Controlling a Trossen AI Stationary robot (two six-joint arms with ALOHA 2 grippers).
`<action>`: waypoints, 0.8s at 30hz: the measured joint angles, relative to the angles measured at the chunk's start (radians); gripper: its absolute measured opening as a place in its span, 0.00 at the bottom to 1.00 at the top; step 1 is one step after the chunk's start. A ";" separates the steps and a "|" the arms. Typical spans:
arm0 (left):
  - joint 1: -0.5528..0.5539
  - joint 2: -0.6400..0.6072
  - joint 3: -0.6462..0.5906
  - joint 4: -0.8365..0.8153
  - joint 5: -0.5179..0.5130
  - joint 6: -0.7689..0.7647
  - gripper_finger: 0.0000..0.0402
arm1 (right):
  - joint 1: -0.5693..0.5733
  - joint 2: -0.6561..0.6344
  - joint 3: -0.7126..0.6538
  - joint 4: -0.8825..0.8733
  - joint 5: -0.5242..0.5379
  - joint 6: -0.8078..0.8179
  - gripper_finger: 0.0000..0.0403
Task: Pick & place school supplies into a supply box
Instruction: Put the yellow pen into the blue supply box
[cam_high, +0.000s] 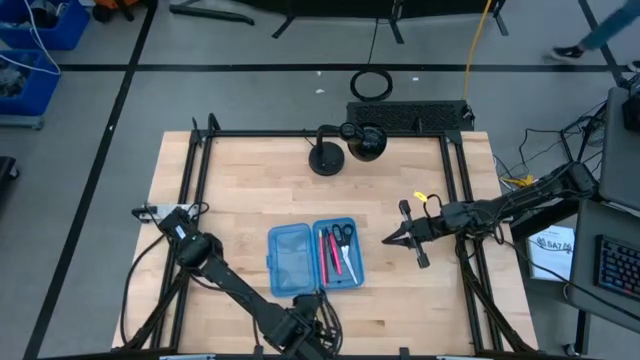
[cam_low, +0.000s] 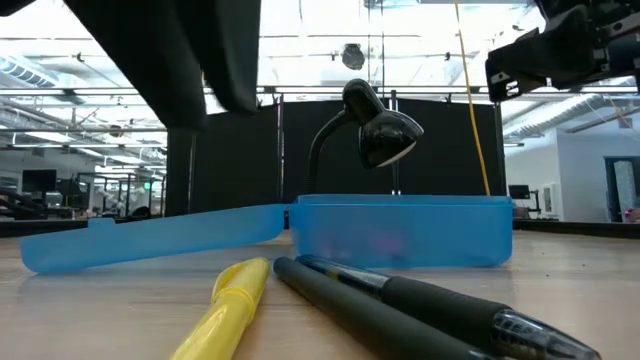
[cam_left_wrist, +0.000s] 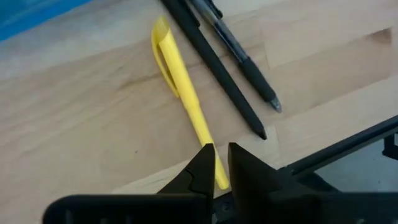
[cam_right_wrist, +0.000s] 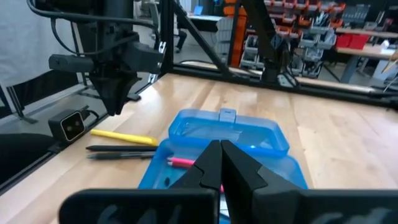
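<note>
The blue supply box lies open mid-table, its lid half on the left. Its right half holds pink pens and scissors. A yellow pen and two black pens lie flat on the wood near the table's near edge, in front of the box. My left gripper hangs over the yellow pen's near end, fingers a narrow gap apart, and points down above the table. My right gripper hovers shut, right of the box.
A black desk lamp stands at the far edge behind the box. A small camera sits at the near edge by the pens. Black frame rails line the table's sides. Bare wood lies right of the box.
</note>
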 joint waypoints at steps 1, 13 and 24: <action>0.001 0.000 0.000 0.000 0.000 -0.001 0.14 | -0.001 0.000 0.000 0.006 0.000 -0.008 0.00; 0.053 -0.001 -0.039 0.024 0.104 -0.061 0.52 | -0.002 0.000 0.000 0.038 0.003 -0.096 0.00; 0.059 -0.002 -0.161 0.116 0.161 -0.085 0.54 | -0.002 0.000 0.000 0.037 0.003 -0.096 0.00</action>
